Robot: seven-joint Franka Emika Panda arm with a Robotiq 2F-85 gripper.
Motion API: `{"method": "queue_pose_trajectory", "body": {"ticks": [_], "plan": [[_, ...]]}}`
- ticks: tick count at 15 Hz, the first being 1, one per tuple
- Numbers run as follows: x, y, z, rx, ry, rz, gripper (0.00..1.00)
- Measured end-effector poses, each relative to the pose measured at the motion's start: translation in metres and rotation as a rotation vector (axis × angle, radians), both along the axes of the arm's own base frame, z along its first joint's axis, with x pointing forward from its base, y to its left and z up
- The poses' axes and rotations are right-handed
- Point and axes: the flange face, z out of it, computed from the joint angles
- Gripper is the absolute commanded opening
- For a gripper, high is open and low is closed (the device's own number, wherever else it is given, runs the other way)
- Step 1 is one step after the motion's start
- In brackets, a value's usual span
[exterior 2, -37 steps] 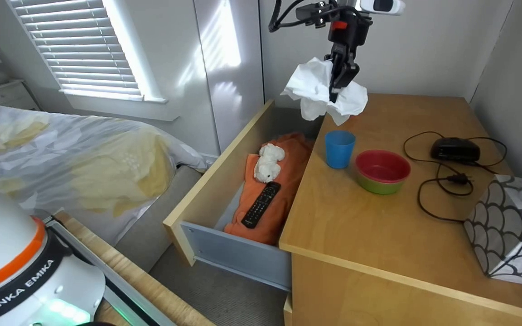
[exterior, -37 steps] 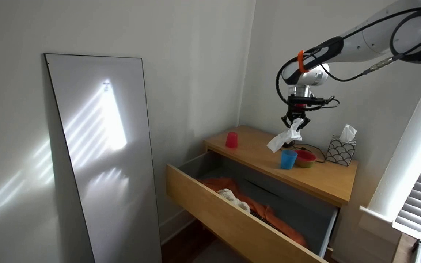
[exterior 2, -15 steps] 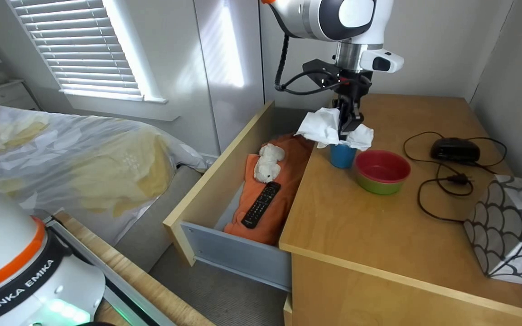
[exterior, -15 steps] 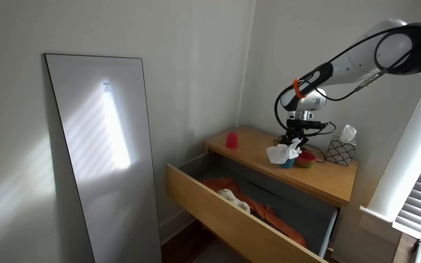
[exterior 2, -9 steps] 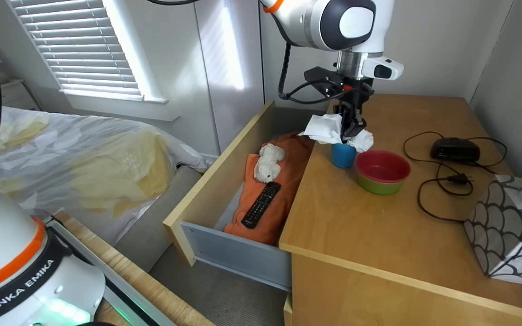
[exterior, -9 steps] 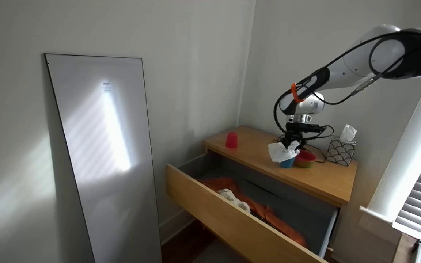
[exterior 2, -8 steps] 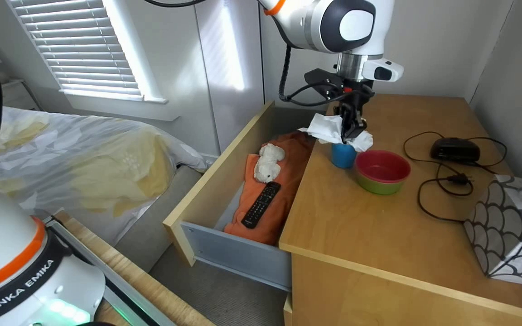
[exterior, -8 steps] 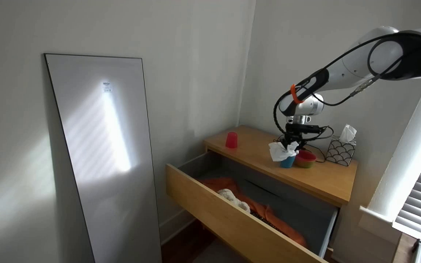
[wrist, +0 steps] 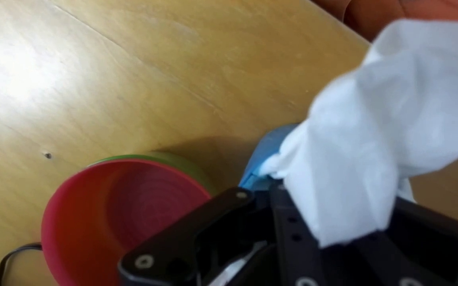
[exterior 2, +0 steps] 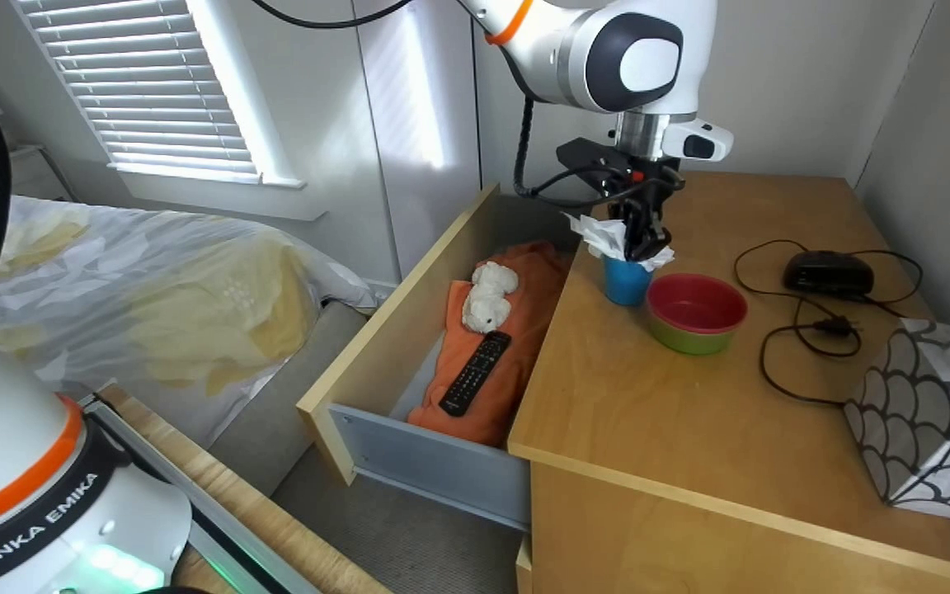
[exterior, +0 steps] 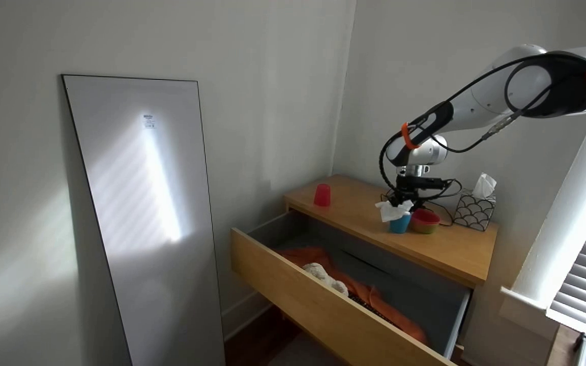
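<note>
My gripper (exterior 2: 638, 247) is shut on a crumpled white tissue (exterior 2: 604, 237) and points down at the mouth of a blue cup (exterior 2: 627, 285). In the wrist view the tissue (wrist: 356, 131) spreads over the fingers and covers much of the blue cup (wrist: 264, 151), so the fingertips are mostly hidden. The tissue hangs over the cup's rim; how far it goes inside I cannot tell. A bowl, red inside and green outside (exterior 2: 696, 305), stands right beside the cup and also shows in the wrist view (wrist: 153, 198).
The dresser top (exterior 2: 656, 412) bears a red cup (exterior: 322, 195), a black device (exterior 2: 828, 272) with cables and a patterned tissue box (exterior 2: 908, 412). The open drawer (exterior: 323, 305) holds an orange cloth (exterior 2: 516, 388), a white plush toy (exterior 2: 489, 297) and a black remote (exterior 2: 475, 373).
My gripper has come down with the tissue from above the dresser to the blue cup's mouth. The tissue now bunches at the cup's rim. The bowl and drawer have not moved.
</note>
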Motion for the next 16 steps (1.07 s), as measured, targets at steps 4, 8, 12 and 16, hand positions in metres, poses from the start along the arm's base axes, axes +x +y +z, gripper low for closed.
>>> {"method": "queue_pose_trajectory", "body": {"ticks": [4,8,12,16], "plan": [[0.004,0.002,0.003,0.000,-0.008,0.015,0.18],[0.008,0.006,0.006,0.002,-0.016,0.028,0.14],[0.012,0.010,0.010,0.002,-0.029,0.040,0.19],[0.016,0.012,0.020,-0.005,-0.055,0.055,0.20]]}}
